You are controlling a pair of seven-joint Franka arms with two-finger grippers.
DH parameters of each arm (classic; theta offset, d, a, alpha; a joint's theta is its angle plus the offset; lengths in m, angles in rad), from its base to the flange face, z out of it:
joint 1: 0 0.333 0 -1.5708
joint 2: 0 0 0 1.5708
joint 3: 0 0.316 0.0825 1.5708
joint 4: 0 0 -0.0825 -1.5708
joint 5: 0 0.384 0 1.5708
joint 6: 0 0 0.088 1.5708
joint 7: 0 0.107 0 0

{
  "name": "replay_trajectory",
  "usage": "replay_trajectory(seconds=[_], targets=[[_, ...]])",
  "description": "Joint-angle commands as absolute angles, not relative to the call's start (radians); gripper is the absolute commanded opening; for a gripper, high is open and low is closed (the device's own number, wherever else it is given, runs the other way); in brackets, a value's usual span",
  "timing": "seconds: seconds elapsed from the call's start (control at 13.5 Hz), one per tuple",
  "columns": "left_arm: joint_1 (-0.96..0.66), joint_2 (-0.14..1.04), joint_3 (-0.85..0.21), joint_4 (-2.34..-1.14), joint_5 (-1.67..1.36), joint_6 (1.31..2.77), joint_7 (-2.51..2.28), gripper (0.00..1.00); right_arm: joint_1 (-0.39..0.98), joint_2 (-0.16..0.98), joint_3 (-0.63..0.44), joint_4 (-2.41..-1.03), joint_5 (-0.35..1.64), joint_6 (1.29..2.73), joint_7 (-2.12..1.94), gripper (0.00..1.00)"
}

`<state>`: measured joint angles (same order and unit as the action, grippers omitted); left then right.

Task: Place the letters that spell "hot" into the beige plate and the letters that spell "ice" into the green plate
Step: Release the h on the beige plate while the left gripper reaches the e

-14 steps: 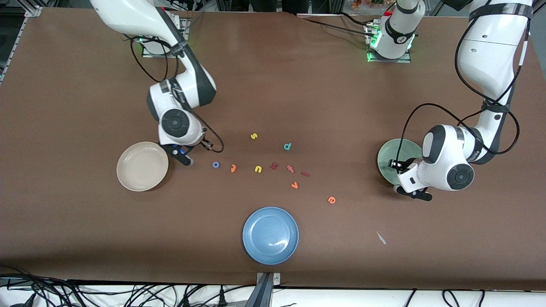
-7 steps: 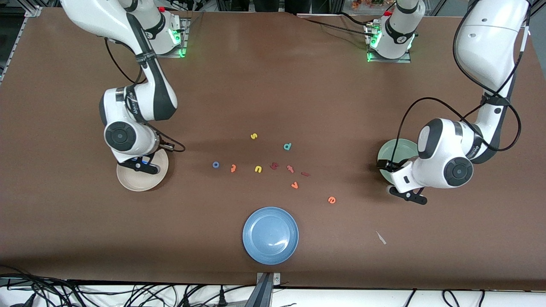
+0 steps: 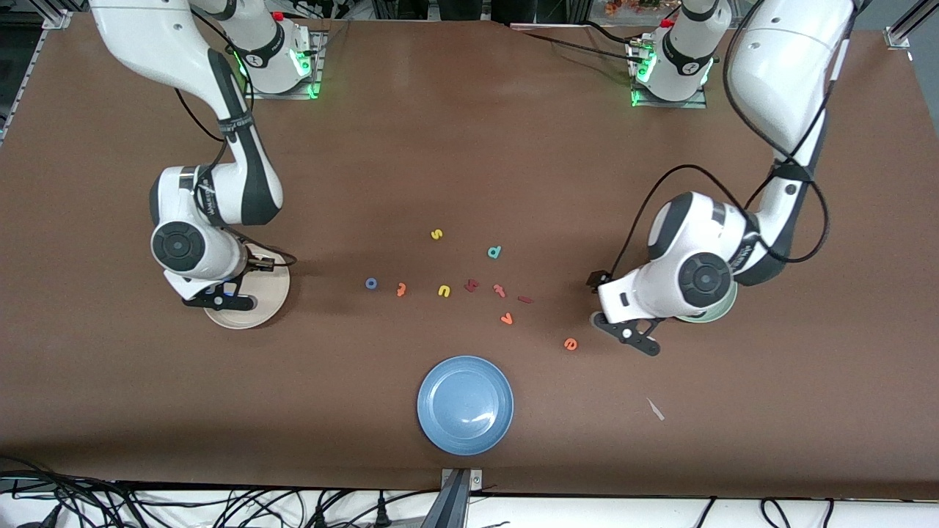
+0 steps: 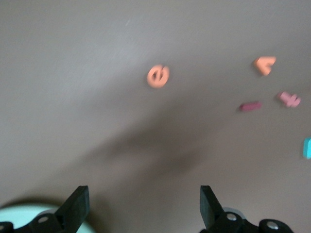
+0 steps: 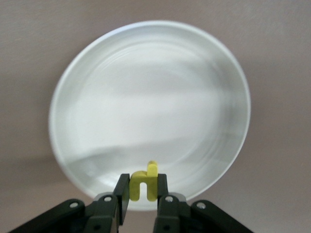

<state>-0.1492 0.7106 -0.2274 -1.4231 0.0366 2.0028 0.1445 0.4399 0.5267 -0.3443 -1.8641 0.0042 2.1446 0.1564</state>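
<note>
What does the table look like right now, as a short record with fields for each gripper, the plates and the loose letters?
right gripper: shut on yellow h, over beige plate
left gripper: open, empty, over table beside orange e
green plate: mostly hidden under left arm
blue plate: empty, nearest the front camera
loose letters: blue o, orange t, dark red i on table between the plates

The beige plate (image 3: 253, 304) lies at the right arm's end of the table, the green plate (image 3: 708, 315) at the left arm's end. Loose letters lie scattered between them. The "e" (image 3: 571, 343) lies nearest the front camera, near the green plate. The third plate (image 3: 465, 405) lies nearer the camera still.
</note>
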Motion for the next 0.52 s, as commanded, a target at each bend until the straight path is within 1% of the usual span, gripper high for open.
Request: replay_trajectory(seconds=[0.0, 0.07, 0.15, 0.22, 0.3, 0.44], targets=[[-0.166, 0.807, -0.218, -1.345, 0.064, 2.125, 0.153, 0.99, 0.390, 0.558, -0.342, -1.867, -0.002, 2.222, 0.066, 0.29], [-0.166, 0.831, -0.219, -1.344, 0.063, 2.202, 0.152, 0.98, 0.385, 0.566, -0.342, -1.864, 0.000, 2.232, 0.060, 0.30], [-0.167, 0.851, -0.218, -1.342, 0.063, 2.264, 0.149, 0.96, 0.387, 0.568, -0.342, -1.862, 0.000, 2.224, 0.060, 0.41], [-0.172, 0.873, -0.218, -1.333, 0.064, 2.305, 0.149, 0.95, 0.390, 0.566, -0.341, -1.859, 0.012, 2.221, 0.069, 0.74], [-0.173, 0.905, -0.216, -1.309, 0.064, 2.324, 0.149, 0.94, 0.391, 0.566, -0.339, -1.853, 0.032, 2.215, 0.074, 0.99], [-0.205, 0.946, -0.206, -1.263, 0.066, 2.324, 0.149, 0.93, 0.399, 0.561, -0.339, -1.832, 0.089, 2.169, 0.078, 1.00]])
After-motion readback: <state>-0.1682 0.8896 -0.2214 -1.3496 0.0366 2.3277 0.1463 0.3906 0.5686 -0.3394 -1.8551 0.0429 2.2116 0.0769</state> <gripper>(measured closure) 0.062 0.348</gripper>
